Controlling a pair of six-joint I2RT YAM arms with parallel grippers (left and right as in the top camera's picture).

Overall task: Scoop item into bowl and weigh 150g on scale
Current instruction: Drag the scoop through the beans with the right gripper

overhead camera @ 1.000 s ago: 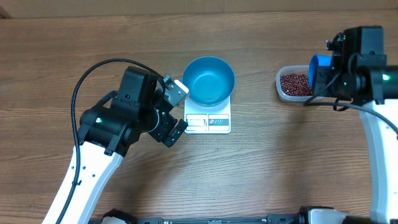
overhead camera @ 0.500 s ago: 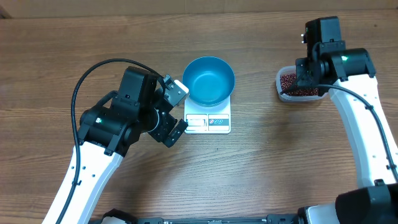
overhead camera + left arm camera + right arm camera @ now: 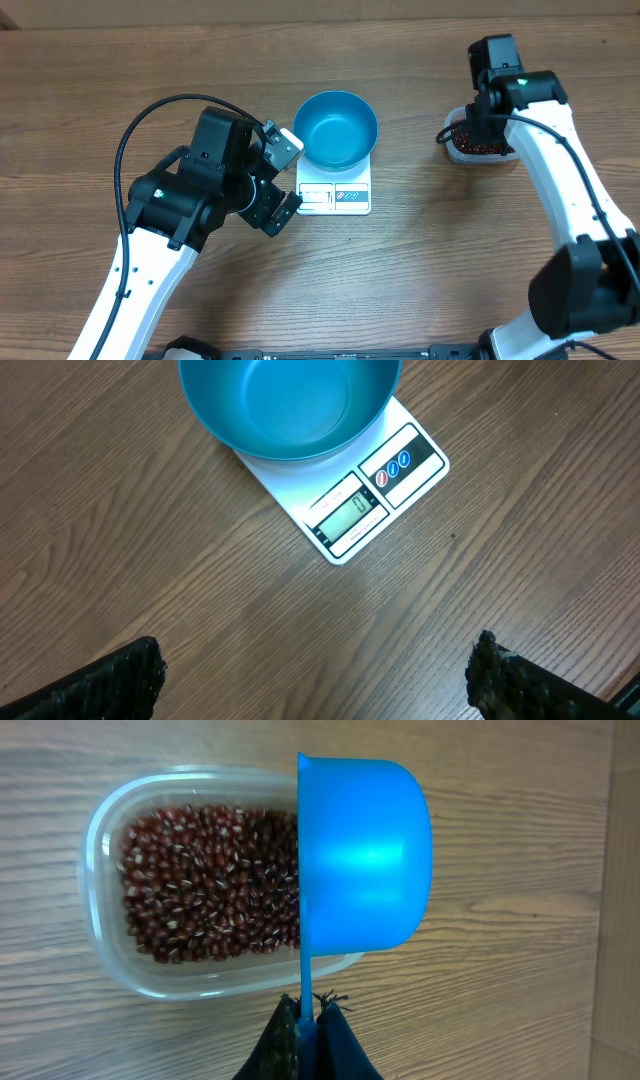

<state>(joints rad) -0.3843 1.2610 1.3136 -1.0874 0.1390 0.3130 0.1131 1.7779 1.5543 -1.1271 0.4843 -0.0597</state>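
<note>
Moved over the tub (image 3: 100,870), right fingers (image 3: 322,1025) pinch the scoop (image 3: 365,855) above small red-brown beans (image 3: 210,880); left fingers (image 3: 110,685) gape, empty.

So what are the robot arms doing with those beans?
The right gripper is shut on the handle of a small blue plastic scoop, holding it over a clear plastic tub of dark red-brown beans. The round blue plastic bowl sits empty on the flat white kitchen scale. The left gripper hangs open beside the scale, holding nothing.

Both arms are white links with black joint housings; a black cable (image 3: 186,97) loops above the left arm (image 3: 140,280).
</note>
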